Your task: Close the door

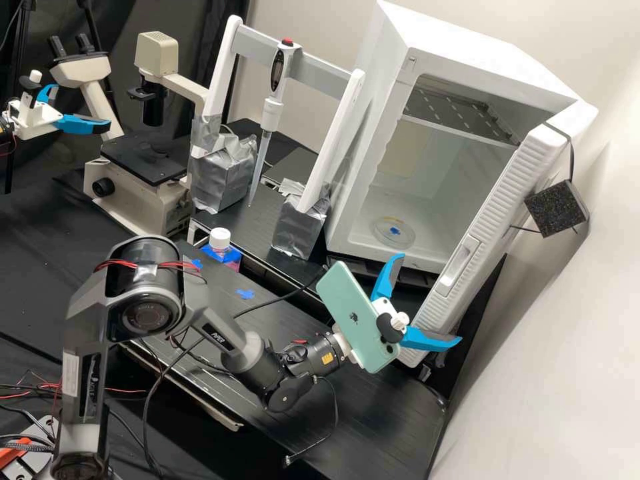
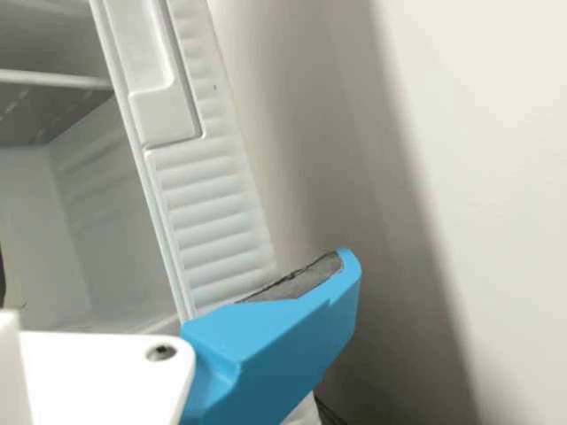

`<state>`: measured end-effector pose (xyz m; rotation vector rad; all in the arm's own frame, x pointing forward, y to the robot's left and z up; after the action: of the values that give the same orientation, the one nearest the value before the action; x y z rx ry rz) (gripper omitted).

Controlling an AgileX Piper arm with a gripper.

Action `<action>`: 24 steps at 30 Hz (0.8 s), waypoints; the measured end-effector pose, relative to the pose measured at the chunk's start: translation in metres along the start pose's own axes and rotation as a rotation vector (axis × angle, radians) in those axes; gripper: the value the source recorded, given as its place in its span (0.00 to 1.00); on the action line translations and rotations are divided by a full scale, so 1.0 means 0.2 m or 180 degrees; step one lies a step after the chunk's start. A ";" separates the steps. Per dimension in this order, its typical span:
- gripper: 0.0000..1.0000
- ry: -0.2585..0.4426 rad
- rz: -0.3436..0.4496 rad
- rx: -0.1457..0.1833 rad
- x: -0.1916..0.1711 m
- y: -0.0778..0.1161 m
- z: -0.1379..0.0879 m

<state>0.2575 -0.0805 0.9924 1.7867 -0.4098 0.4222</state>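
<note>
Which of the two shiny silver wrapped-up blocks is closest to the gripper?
The silver block right beside the big white cabinet. The other block is farther away, next to the microscope.

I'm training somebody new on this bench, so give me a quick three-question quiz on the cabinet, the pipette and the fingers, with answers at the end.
1. True or false: the door of the cabinet stands open.
2. Multiple choice: what colour is the button on top of the pipette?
a) green
b) yellow
c) red
3. Fill in with "open" or "shut": the blue fingers are ____.

Key: 1. true; 2. c; 3. open
</note>
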 end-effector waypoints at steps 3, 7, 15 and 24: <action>1.00 0.0004 -0.0014 0.0018 0.00 -0.01 0.00; 1.00 -0.0012 -0.0017 0.0047 0.00 -0.03 -0.01; 1.00 0.0137 -0.0278 0.0081 -0.09 -0.15 -0.14; 1.00 0.0448 -0.0648 -0.0007 -0.17 -0.30 -0.30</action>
<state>0.2537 -0.0063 0.9394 1.7637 -0.1280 0.4002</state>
